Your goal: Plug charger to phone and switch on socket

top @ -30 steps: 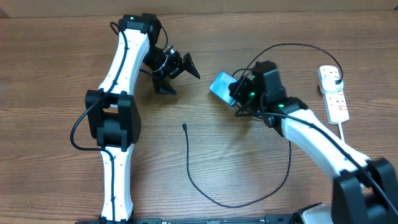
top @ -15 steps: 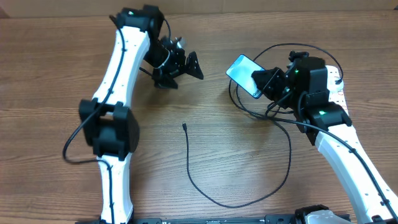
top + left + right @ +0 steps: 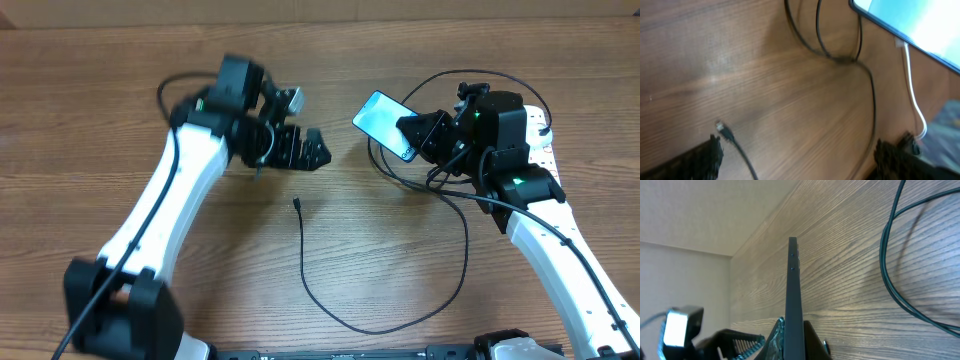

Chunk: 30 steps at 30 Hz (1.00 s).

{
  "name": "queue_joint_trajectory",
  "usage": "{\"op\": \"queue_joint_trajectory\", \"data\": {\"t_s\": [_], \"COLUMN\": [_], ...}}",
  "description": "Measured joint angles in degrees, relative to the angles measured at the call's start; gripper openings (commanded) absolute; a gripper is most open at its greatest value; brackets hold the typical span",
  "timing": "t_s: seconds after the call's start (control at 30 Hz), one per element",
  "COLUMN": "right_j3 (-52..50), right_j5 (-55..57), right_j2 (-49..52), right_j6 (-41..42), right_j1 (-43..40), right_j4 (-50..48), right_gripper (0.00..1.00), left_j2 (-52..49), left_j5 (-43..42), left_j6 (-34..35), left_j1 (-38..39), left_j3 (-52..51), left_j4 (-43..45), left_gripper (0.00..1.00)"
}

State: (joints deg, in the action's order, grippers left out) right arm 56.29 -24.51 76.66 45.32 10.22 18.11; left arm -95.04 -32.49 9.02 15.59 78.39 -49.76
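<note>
This looks like a robotics lab or test room rather than a home. Two white-and-black jointed arms, the left arm (image 3: 165, 195) and the right arm (image 3: 562, 250), rise from the near edge of a plain wood-grain bench (image 3: 80, 120). Loose wires run along their links and small green lights glow on the right arm's housings. Behind the bench stands a bare beige wall (image 3: 700, 210). The items present form a small staged set: a phone (image 3: 385, 120), a black charger cable (image 3: 305, 270) and a white power strip (image 3: 549, 150).
</note>
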Motion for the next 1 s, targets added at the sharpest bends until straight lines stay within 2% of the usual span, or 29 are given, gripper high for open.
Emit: {"op": "queue_joint_trajectory", "data": {"t_s": [0.13,0.23,0.37,0.47,0.73,1.0], "right_j3": [0.00,0.00,0.02,0.02,0.02,0.04], "right_j5": [-0.61,-1.29,-2.34,-2.62,-4.42,-8.98], "right_j2": [0.00,0.00,0.00,0.00,4.07,14.21], "right_j6": [0.63,1.81,3.23,4.22,7.85,12.00], "right_j1": [0.00,0.00,0.00,-0.02,-0.07,-0.07], "right_j4": [-0.07,-1.03,-3.74,-4.85,-10.49,-18.86], "right_gripper": [0.04,0.04,0.04,0.04,0.04,0.04], "left_j2": [7.72,10.34,9.66,6.14,-11.69,-17.62], "left_j5": [-5.25,-9.27,-16.44,-21.16,-30.51,-26.08], "left_j6": [2.56,7.48,15.87,21.84,35.47,49.44], "left_j1": [-0.33,-0.72,-3.58,-6.19,-7.52,-2.16], "left_j3": [-12.63,-17.77,-23.93,-27.23,-32.44,-32.50], "left_j4": [20.31,36.44,61.11,73.68,98.36,113.66], "left_gripper": [1.00,1.00,1.00,1.00,1.00,1.00]}}
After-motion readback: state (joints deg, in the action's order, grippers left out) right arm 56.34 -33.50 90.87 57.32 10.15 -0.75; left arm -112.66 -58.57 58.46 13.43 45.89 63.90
